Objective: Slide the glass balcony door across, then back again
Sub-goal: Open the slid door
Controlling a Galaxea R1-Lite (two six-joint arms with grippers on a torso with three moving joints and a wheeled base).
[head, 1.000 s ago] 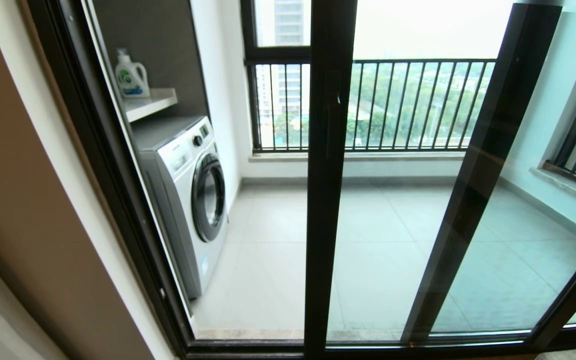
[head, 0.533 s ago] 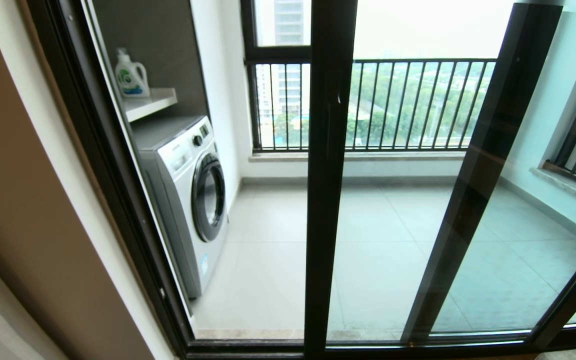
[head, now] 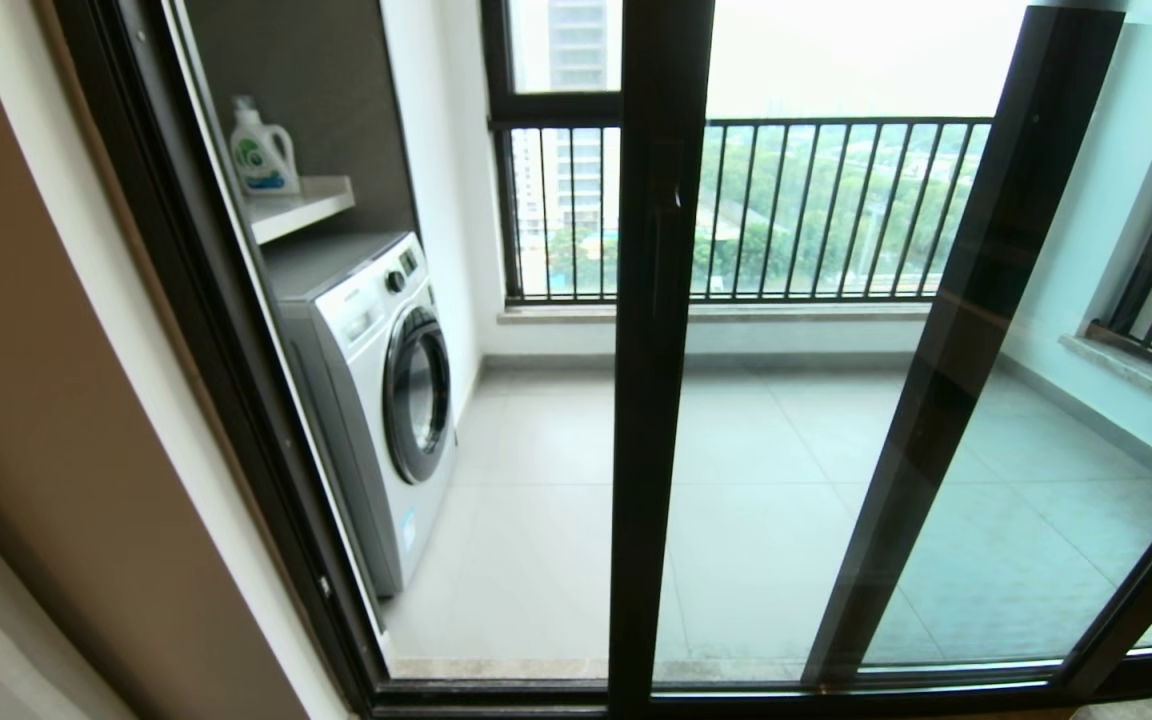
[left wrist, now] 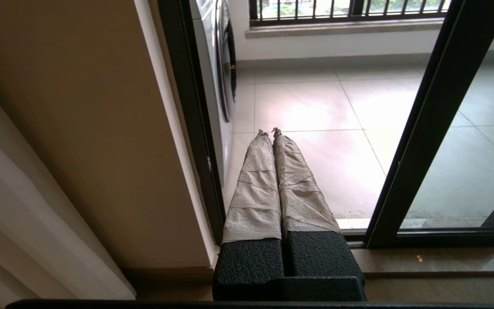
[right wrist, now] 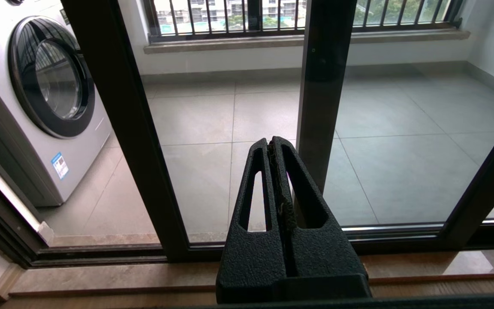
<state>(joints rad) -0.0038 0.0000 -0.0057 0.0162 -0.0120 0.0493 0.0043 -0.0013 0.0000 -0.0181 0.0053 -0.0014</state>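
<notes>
The glass balcony door (head: 786,480) fills the middle of the head view; its black upright (head: 651,400) carries a small black handle (head: 673,195). Left of that upright the doorway looks open onto the balcony floor. A second black upright (head: 946,400) shows through the glass. Neither gripper appears in the head view. My left gripper (left wrist: 269,131), fingers wrapped in grey tape, is shut on nothing, low by the left door jamb (left wrist: 189,128), with the door's upright (left wrist: 423,128) to one side. My right gripper (right wrist: 269,139) is shut and empty, low in front of the glass, near the upright (right wrist: 131,128).
A white washing machine (head: 376,400) stands on the balcony at the left, under a shelf with a detergent bottle (head: 261,150). A black railing (head: 836,210) closes the far side. A beige wall (head: 86,450) is at my left, and a stone sill (right wrist: 101,274) runs below the door track.
</notes>
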